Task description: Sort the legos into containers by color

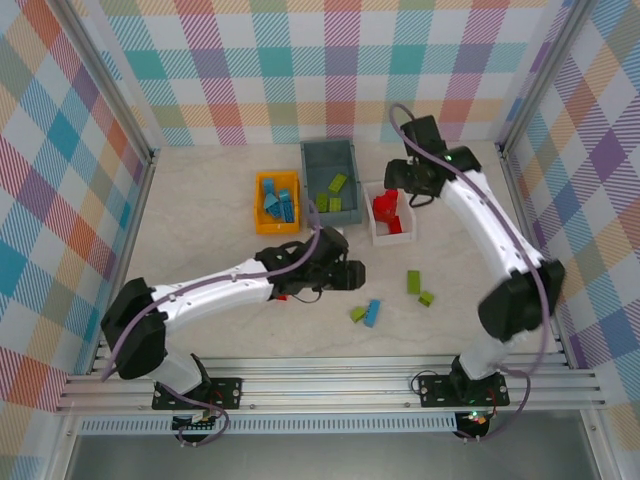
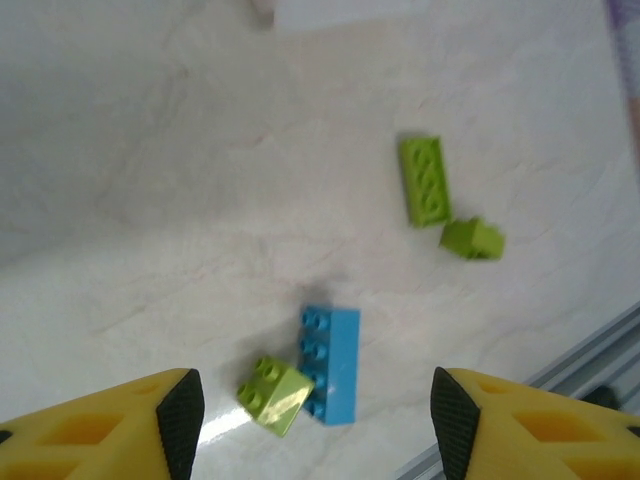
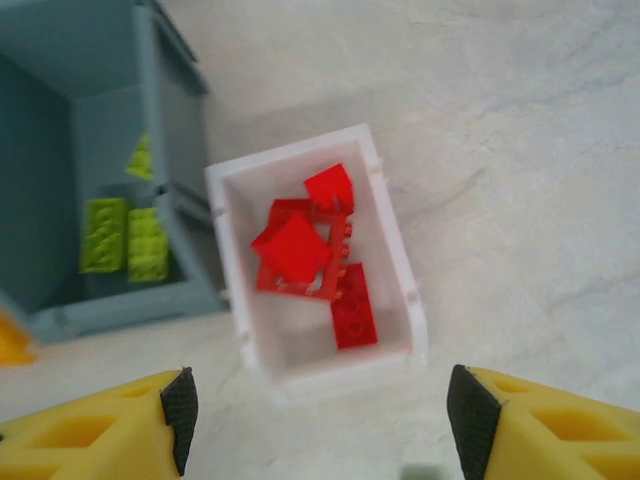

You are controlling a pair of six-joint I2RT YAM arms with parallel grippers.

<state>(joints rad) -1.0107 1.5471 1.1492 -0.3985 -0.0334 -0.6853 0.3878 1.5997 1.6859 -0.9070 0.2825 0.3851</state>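
Observation:
The orange-yellow bin [image 1: 258, 205] holds light blue bricks [image 1: 277, 203]. Green bricks [image 1: 333, 195] lie in the grey-blue bin [image 1: 330, 148]. Red bricks [image 3: 295, 248], one a square frame, fill the white bin [image 3: 395, 240]. Loose on the table are a blue brick [image 2: 335, 365] touching a small lime brick [image 2: 273, 394], a longer green brick [image 2: 424, 180] and a small green one [image 2: 472, 238]. My left gripper [image 2: 312, 420] hovers open above the blue and lime pair, holding nothing. Over the white bin's near end, my right gripper [image 3: 318, 420] is open and empty.
A bit of red [image 1: 281, 296] shows under my left forearm, mostly hidden. Metal rails [image 1: 330, 385] run along the near edge, close to the loose bricks. Checked walls enclose the table on three sides. The three bins [image 1: 392, 240] stand side by side at mid-table.

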